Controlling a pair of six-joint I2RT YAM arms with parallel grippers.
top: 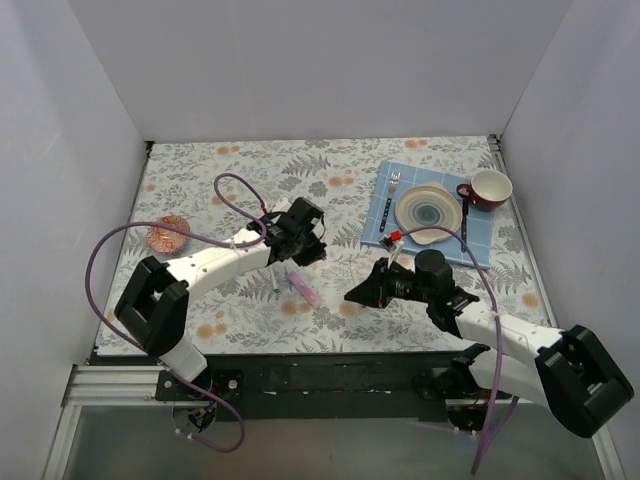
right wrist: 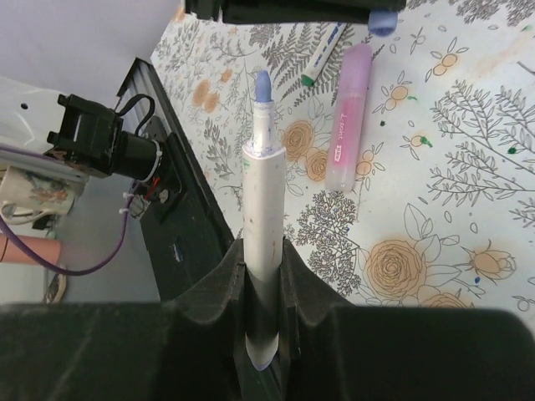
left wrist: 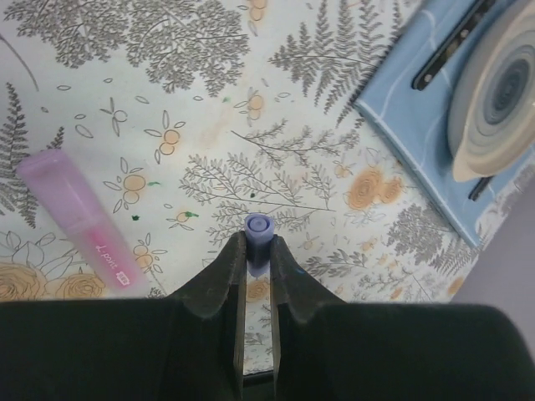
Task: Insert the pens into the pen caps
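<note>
Two claws grip parts above the floral worktop's near edge: the right gripper (right wrist: pixel 266 276) clamps a white uncapped pen with a lilac-blue felt tip (right wrist: pixel 264 200), the left gripper (left wrist: pixel 256 266) pinches a small lilac-blue plastic cap (left wrist: pixel 257 234). Between them lies a translucent pink capped marker (top: pixel 305 288).

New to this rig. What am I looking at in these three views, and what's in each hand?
Two robot arms are bolted at the table's near edge. The overhead view looks down from above and behind them; the other two come from cameras on each wrist.

The left hand is shut on a small blue-lilac pen cap. The right hand is shut on a whitish pen, its blue tip uncapped.

On the floral tablecloth lie a capped pink pen, a second whitish pen, and a blue mat with plate, fork and red cup.
</note>
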